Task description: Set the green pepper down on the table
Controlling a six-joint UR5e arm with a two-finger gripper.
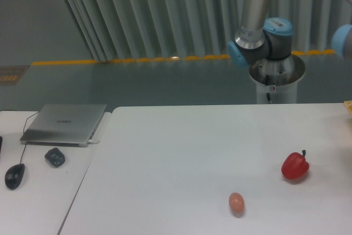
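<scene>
I see grey-green ribbed curtains (165,15) behind, a yellow floor stripe (137,59), and grey floor (110,83).

Soft, even, cool-tinted light, faint shadows under objects on the table (181,136), overall slightly hazy focus

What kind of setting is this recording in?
Probably a robotics lab or industrial hall: a pedestal-mounted robot arm, a yellow floor line beside corrugated wall panels, and a desk with a closed laptop.
</scene>
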